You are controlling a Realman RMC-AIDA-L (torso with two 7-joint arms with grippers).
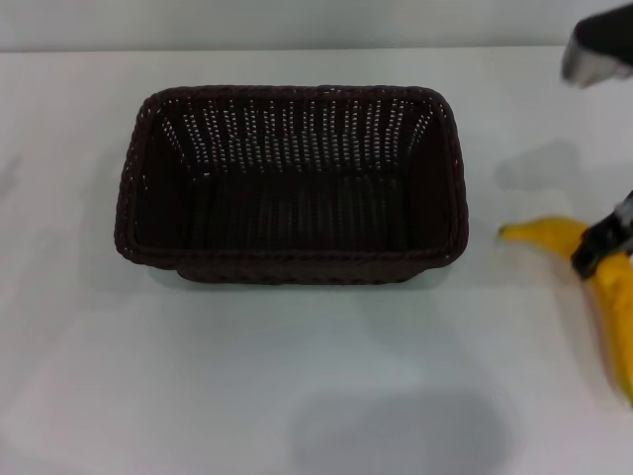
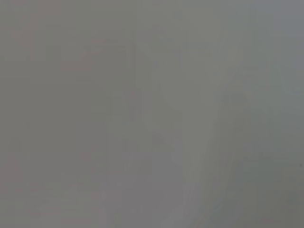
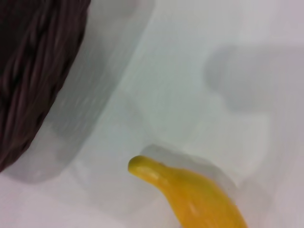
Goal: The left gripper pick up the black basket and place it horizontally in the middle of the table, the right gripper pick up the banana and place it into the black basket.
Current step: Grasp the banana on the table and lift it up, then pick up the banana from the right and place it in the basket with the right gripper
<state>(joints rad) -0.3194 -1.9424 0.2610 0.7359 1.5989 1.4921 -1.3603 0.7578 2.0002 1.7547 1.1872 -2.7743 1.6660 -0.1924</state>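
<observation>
Right gripper clamps the banana (right of the black basket).

The dark woven basket is sitting upright and lengthwise across mid-table, empty. The yellow banana is lying to its right, apart, apparently touching the table.

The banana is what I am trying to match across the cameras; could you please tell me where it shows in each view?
Head view: the banana lies on the table at the right edge, right of the black basket, with the right gripper on it.
Left wrist view: not in it; only plain grey shows.
Right wrist view: the banana's tip and part of its body are in the lower middle.
Shared landmark: the black basket's woven wall, seen in the head and right wrist views.
</observation>
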